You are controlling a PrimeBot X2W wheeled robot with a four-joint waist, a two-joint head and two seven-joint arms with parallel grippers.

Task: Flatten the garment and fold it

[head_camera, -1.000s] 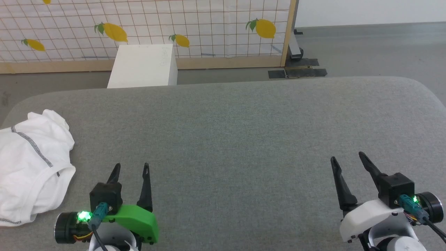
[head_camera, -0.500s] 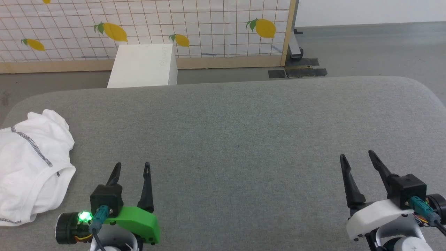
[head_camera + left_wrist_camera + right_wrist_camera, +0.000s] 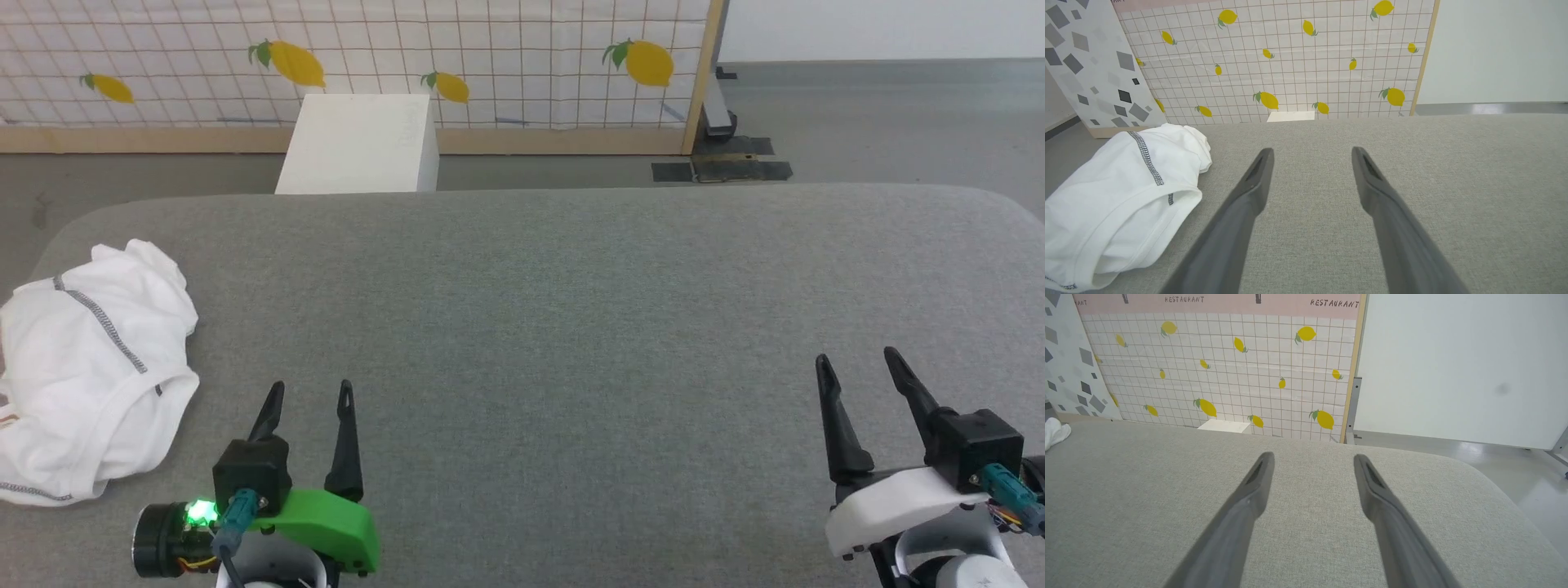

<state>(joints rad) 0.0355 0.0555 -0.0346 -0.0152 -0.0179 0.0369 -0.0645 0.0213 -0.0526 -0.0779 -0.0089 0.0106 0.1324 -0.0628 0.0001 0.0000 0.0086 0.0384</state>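
Right hand [image 3: 855, 357] drifted outward, fingers spread; garment [image 3: 90, 367] lies crumpled.

The shirt [image 3: 90, 367] at left is soft, matt white cloth with grey stitched seams. The table [image 3: 571, 310] wears a coarse grey woven fabric. The box [image 3: 359, 143] at top looks smooth and matt. The screen [image 3: 490, 49] behind it has a pale wood frame. The fingers [image 3: 1249, 200] are matt dark plastic.

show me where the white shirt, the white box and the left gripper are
white shirt [image 3: 82, 376], head view, middle of the crumpled fabric
white box [image 3: 359, 143], head view, its top face
left gripper [image 3: 311, 385], head view, midway between its open fingertips
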